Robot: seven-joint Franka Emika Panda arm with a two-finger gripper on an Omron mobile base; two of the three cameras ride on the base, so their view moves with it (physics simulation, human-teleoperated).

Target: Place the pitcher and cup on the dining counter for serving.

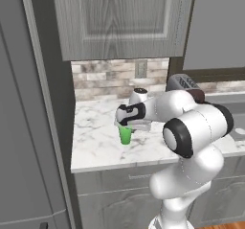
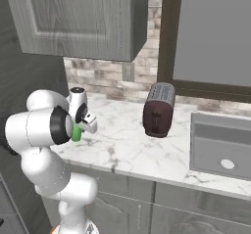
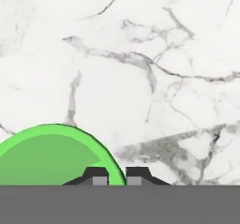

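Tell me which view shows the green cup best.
The left base view: the cup stands upright on the marble counter, its body visible below the gripper. The hand view shows one arc of its rim, pinched between the fingertips. The right base view gives a green sliver behind the arm.

On the marble counter (image 2: 127, 150) stand one green cup (image 1: 125, 135) and one toaster (image 2: 158, 110), beside one sink (image 2: 220, 147).
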